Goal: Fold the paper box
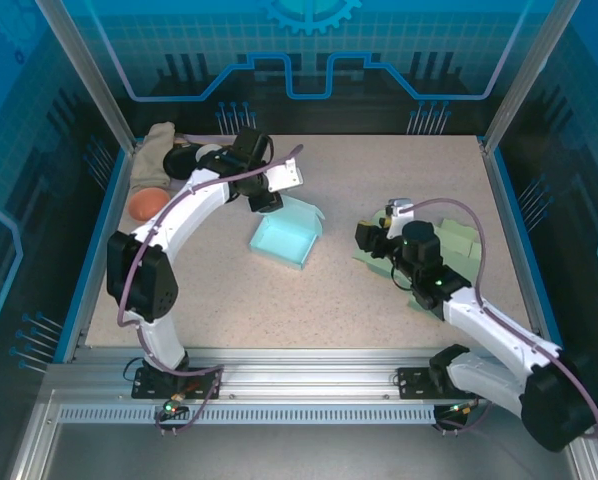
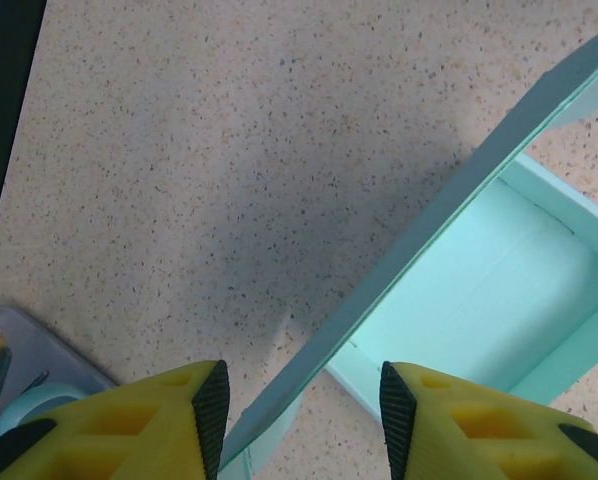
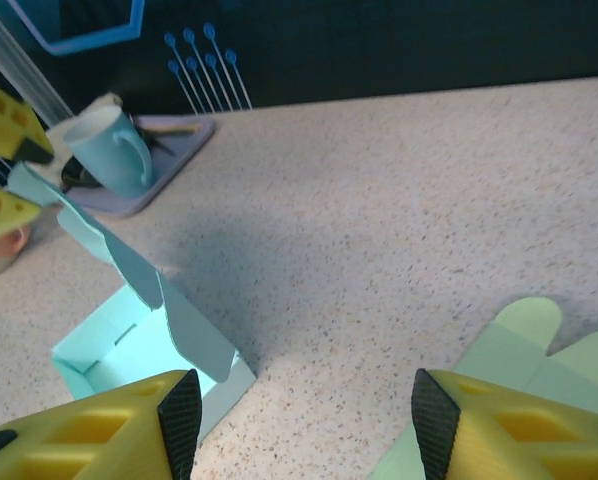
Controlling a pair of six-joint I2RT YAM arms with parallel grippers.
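blue paper box [image 1: 284, 238]: I count 1
green flat blank [image 1: 461, 243]: at least 1, partly hidden
mug [image 3: 109, 150]: 1
tray [image 3: 184, 145]: 1
orange round item [image 1: 147, 203]: 1
beige cloth [image 1: 154, 150]: 1

Paper box [image 2: 479, 300] cropped by left wrist view's edge; pale green sheet [image 3: 524, 335] partly behind right pincer [image 3: 306, 415].

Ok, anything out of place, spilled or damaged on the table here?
Nothing spilled or torn. The blue box is only half folded, with one flap standing tilted between the open left fingers.
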